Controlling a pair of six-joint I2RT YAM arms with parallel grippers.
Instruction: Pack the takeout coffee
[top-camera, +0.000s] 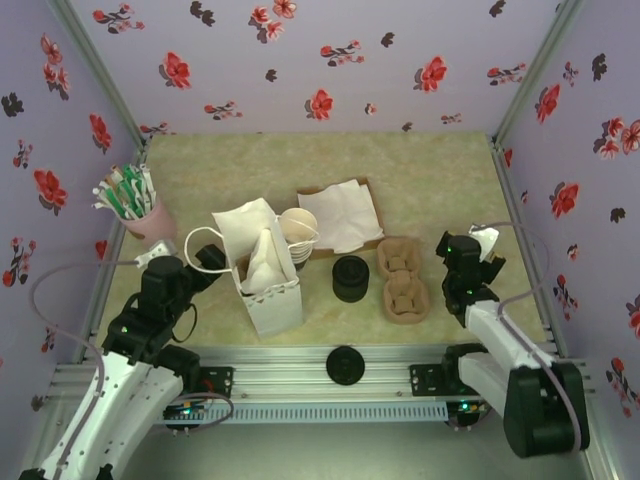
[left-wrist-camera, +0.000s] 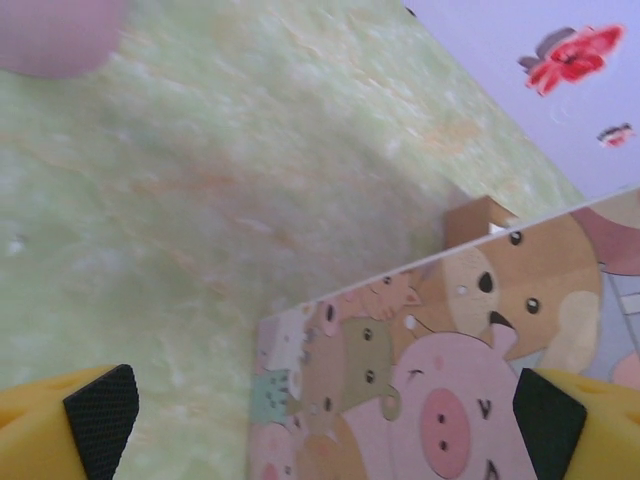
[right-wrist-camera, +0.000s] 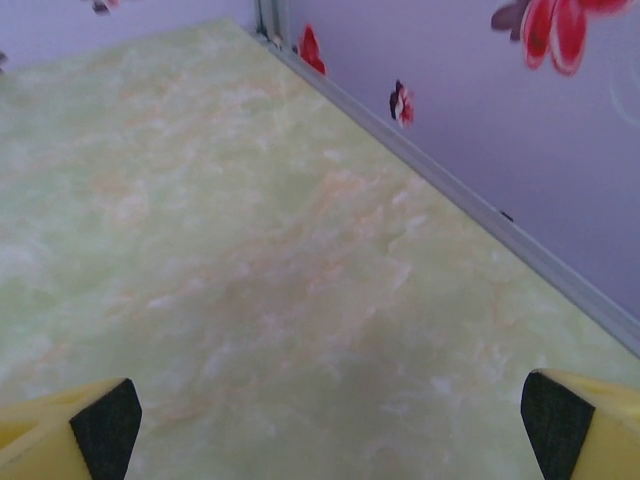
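The takeout coffee (top-camera: 350, 278), a dark cup under a round black lid, stood upright near the middle of the table (top-camera: 440, 180). It was between the white paper bag (top-camera: 268, 290) on its left and the brown pulp cup carrier (top-camera: 402, 282) on its right, touching neither. The left claw (left-wrist-camera: 325, 425) was released, its fingers spread wide at the bag's left side. The bag's cartoon-animal print showed between them in the wrist view, and nothing was held. The right claw (right-wrist-camera: 330, 425) was also released, jaws wide apart over bare table close to the right edge, well apart from the coffee. A stack of lidless cups (top-camera: 298, 232) lay just behind the bag, and napkins (top-camera: 342, 213) rested on a brown tray toward the far edge. A pink holder of sticks (top-camera: 140, 212) stood by the left edge. A short black stack of lids (top-camera: 344, 365) sat at the near edge.
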